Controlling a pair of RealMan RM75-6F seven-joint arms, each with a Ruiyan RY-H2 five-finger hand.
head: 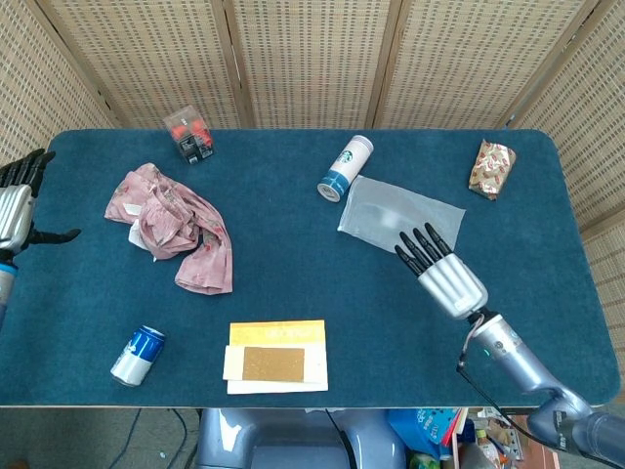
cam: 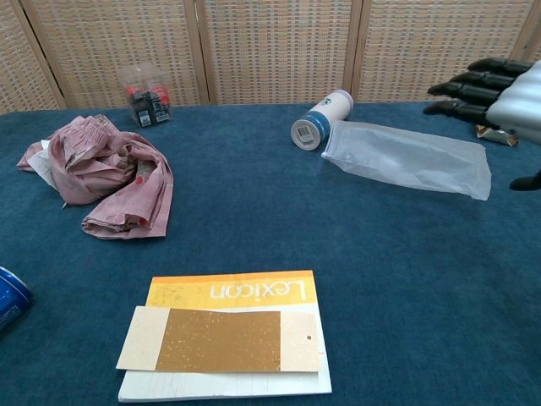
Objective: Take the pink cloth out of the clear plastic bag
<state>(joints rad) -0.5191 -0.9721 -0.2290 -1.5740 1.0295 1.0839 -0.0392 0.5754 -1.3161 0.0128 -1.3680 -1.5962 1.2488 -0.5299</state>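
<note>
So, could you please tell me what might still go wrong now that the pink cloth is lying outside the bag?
1. The right hand, open, hovers at the near edge of the flat clear plastic bag; lowering its fingers could drag the light bag into the white Starbucks tumbler lying beside it, which might roll.
2. The crumpled pink floral cloth sits loosely heaped; the open left hand at the table edge could snag a fold.

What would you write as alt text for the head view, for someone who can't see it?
Overhead view of a blue table: a crumpled pink cloth lies at left, apart from an empty clear plastic bag at right. The right hand hovers open near the bag, and the left hand is open at the table's left edge. A tumbler, soda can and booklet also lie there.
</note>
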